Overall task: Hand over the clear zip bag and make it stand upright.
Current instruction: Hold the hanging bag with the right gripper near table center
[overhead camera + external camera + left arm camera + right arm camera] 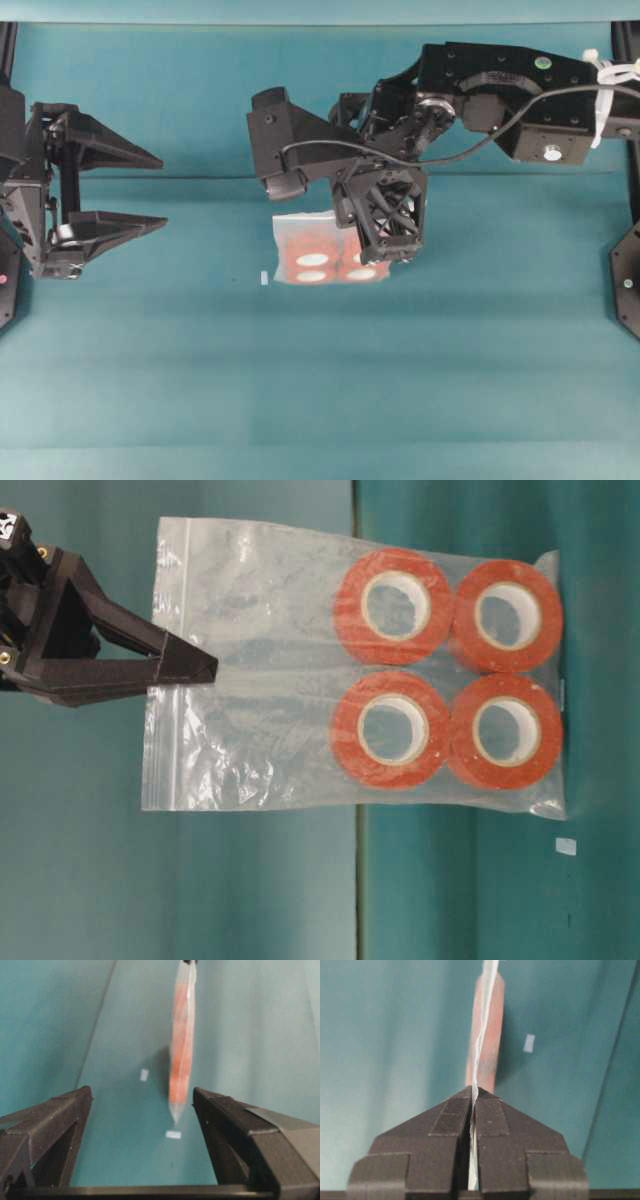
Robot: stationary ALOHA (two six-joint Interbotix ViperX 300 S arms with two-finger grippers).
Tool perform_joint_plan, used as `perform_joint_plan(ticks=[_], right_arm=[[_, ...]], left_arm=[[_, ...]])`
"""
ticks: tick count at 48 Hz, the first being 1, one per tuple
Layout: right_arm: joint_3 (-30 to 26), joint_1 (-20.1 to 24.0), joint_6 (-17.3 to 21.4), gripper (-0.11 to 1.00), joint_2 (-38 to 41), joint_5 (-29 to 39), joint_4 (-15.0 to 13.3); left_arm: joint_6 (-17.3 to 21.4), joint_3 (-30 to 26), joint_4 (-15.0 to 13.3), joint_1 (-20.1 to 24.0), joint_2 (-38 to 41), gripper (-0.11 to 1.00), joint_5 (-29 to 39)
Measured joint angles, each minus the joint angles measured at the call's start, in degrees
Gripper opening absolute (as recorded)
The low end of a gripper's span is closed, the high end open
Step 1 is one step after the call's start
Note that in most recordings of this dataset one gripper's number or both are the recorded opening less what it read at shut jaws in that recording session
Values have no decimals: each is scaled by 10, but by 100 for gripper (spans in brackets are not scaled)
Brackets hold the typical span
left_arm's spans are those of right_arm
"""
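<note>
The clear zip bag (pixel 312 258) holds several orange-red rolls (pixel 395 605) with white cores in its lower half. It hangs flat and vertical from my right gripper (pixel 388 245), which is shut on the bag's upper part near the zip strip (pixel 170 670). The right wrist view shows the jaws (pixel 472 1091) pinching the thin plastic, with the bag (pixel 484 1035) edge-on below. My left gripper (pixel 160 190) is open and empty at the far left, apart from the bag. In the left wrist view its jaws (pixel 142 1097) frame the edge-on bag (pixel 182 1045) ahead. I cannot tell whether the bag's bottom touches the table.
A small white tape mark (pixel 264 278) lies on the teal table just left of the bag. It also shows in the left wrist view (pixel 173 1134), with a second mark (pixel 144 1075) farther off. The right arm (pixel 500 85) reaches in from the back right.
</note>
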Motion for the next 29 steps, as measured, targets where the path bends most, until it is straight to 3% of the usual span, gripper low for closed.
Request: perform_joint_plan(ticks=[29], right_arm=[[0, 13, 0, 2, 0, -13, 1]], left_arm=[[-5, 7, 0, 1, 2, 87, -5]])
